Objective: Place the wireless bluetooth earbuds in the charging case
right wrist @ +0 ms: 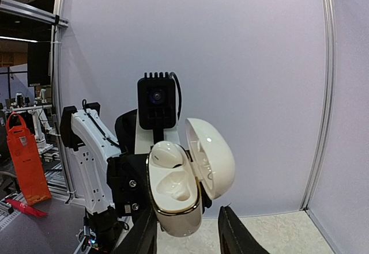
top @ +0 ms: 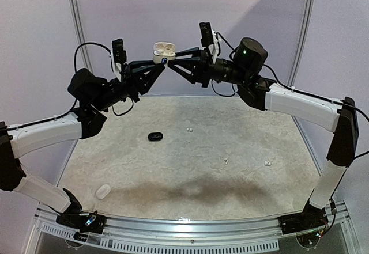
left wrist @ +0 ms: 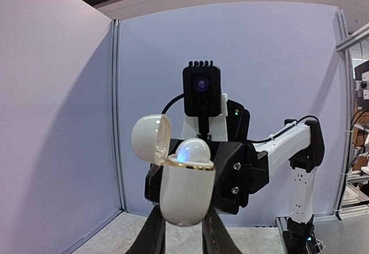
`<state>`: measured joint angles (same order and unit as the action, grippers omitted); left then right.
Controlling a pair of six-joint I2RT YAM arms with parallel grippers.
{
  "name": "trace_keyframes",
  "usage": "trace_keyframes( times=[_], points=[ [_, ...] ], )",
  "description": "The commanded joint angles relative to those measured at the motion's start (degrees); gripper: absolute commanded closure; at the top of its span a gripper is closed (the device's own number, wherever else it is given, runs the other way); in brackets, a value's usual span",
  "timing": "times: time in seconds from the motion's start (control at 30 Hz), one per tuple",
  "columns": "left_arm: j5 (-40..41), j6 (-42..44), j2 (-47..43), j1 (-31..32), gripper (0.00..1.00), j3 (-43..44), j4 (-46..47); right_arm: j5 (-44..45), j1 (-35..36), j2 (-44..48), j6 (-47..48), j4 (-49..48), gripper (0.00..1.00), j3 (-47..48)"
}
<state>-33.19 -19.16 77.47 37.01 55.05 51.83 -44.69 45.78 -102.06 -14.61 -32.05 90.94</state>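
— Left gripper (top: pixel 163 61) first: how does it stand?
— It is raised high above the table (top: pixel 230 185), almost tip to tip with the right gripper (top: pixel 172 58). In its own wrist view, the left gripper (left wrist: pixel 183 222) has its fingers (left wrist: pixel 151 234) drawn in against the lower body of the white charging case (left wrist: pixel 185 190). It looks clamped on it.
— And the right one?
— From the right wrist, the right gripper (right wrist: pixel 187 222) has its fingers (right wrist: pixel 233 234) spread. The finger on the right of that view stands clear of the charging case (right wrist: pixel 173 199). The jaws are apart, with no grip that I can see.
— Where is the case, then?
— The charging case (top: pixel 164 49) is in the air where the two arms meet, with its lid swung open. One white earbud (right wrist: pixel 167 153) is seated in the upper well, and the well below it is bare. The left wrist view shows that seated earbud (left wrist: pixel 193 150) as a rounded top above the gold rim.
— Any other buds?
— Two loose white earbuds (top: pixel 189 130) lie close together near the middle of the table. Another white bud (top: pixel 267 163) lies well off to the right. A black oval case (top: pixel 155 136) lies left of the pair, and a closed white case (top: pixel 103 192) sits near the left arm's base.
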Motion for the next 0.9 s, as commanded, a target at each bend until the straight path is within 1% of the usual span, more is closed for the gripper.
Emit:
trace_keyframes(
  times=[0.0, 0.1, 0.33, 0.57, 0.7, 0.87],
  points=[
    [-0.1, -0.2, -0.4, 0.2, 1.0, 1.0, 1.9, -0.7, 0.4, -1.5, -1.3, 2.5, 0.61, 1.7],
    [0.0, -0.1, -0.5, 0.2, 1.0, 1.0, 1.9, -0.6, 0.4, -1.7, -1.5, 3.5, 0.59, 2.0],
    [0.0, 0.0, -0.4, 0.2, 1.0, 1.0, 1.9, -1.3, 0.4, -1.7, -2.1, 3.0, 0.64, 2.8],
    [-0.1, 0.0, -0.2, 0.1, 1.0, 1.1, 1.6, -2.1, 0.7, -1.7, -2.2, 2.1, 0.63, 3.5],
    [0.0, 0.0, -0.1, 0.1, 1.0, 1.3, 1.7, -2.5, 0.7, -2.2, -2.1, 3.5, 0.66, 4.3],
    [0.0, 0.1, 0.0, 0.1, 1.0, 1.3, 1.7, -2.8, 0.8, -2.4, -1.8, 4.2, 0.72, 4.6]
  ],
)
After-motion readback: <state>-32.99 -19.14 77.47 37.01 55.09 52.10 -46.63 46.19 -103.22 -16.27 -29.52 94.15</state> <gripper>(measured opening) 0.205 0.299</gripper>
